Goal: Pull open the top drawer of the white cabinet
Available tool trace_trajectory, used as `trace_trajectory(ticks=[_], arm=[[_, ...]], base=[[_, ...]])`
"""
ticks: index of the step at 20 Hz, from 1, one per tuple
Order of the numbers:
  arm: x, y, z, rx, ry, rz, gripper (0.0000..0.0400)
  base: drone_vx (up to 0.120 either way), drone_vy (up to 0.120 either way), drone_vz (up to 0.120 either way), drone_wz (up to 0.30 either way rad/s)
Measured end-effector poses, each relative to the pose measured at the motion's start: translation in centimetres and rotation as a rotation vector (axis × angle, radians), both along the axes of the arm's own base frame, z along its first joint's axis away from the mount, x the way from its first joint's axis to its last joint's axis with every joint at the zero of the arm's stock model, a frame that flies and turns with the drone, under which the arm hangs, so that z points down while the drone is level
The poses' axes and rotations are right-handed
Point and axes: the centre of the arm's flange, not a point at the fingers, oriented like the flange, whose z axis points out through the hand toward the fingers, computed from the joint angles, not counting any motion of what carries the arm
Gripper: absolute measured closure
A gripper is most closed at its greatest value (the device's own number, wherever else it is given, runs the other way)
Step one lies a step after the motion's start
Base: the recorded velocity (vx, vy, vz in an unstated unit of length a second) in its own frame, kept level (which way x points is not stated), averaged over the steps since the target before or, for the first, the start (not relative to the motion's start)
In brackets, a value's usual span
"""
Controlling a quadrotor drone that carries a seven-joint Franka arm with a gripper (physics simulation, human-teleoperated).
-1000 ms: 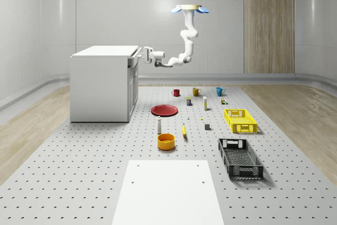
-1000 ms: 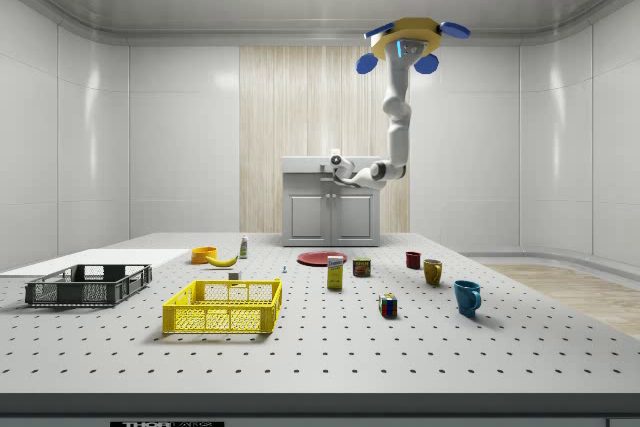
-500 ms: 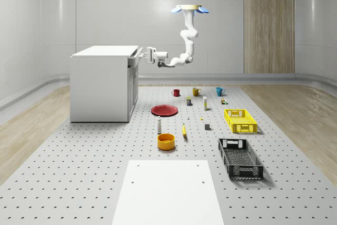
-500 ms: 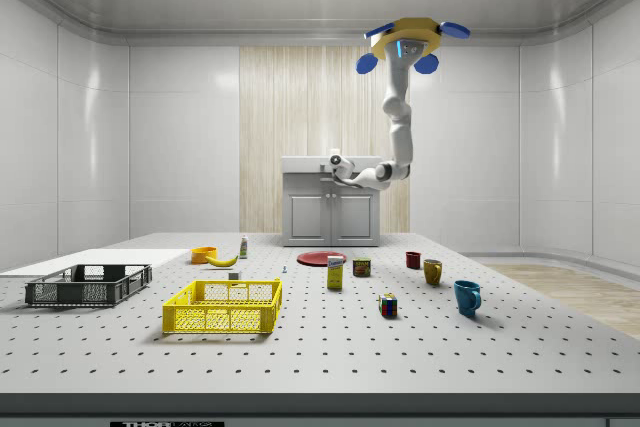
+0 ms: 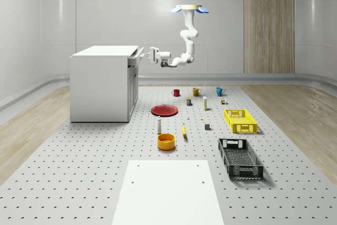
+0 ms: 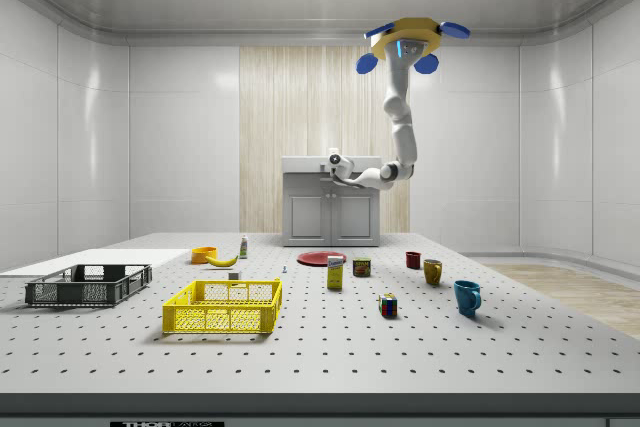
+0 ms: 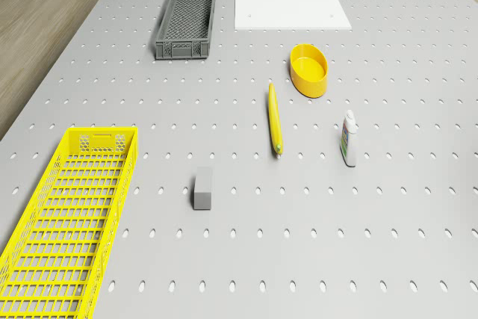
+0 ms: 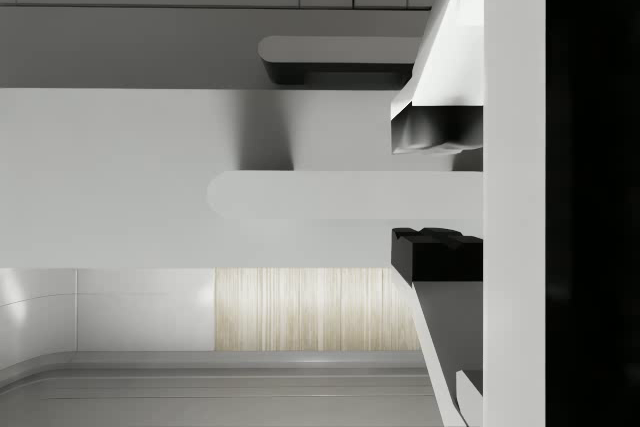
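Drawer work is under way at the white cabinet (image 5: 102, 82), which stands near the far edge of the perforated floor, on the whole-scene view's left. The drone (image 5: 190, 9) hovers high above the floor, out in front of the cabinet's face, and its arm (image 5: 185, 46) bends down and across so that the gripper (image 5: 149, 55) sits at the top drawer (image 5: 135, 58), right at the cabinet's upper front edge. In the wrist view the two dark fingertips (image 8: 437, 129) stand a handle's thickness apart with the pale bar of the drawer handle (image 8: 340, 193) running between them — the claw looks closed around it, or very nearly so, though actual contact cannot be confirmed. The drawer front appears drawn out a little from the cabinet body, so the pull seems only partly done. The chief risk from here is slipping: the bar is smooth and rounded at its end, and if the drone drifts sideways or rises, the pull would turn oblique and the fingertips could slide off the handle — or the drawer could bind in its runners.
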Motion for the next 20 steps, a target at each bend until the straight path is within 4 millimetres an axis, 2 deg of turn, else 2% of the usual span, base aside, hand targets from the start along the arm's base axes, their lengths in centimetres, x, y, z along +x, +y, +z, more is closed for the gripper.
trace_trajectory(ticks=[3, 7, 12, 20], arm=[[0.0, -0.2, 0.0, 0.0, 0.0, 0.0, 0.0197], [0.0, 0.0, 0.0, 0.0, 0.0, 0.0, 0.0133], [0.1, 1.5, 0.0, 0.0, 0.0, -0.001, 0.0106], [0.2, 4.2, 0.1, 0.0, 0.0, -0.004, 0.0096]], base=[[0.0, -0.013, 0.0, 0.0], [0.0, 0.0, 0.0, 0.0], [0.0, 0.0, 0.0, 0.0], [0.0, 0.0, 0.0, 0.0]])
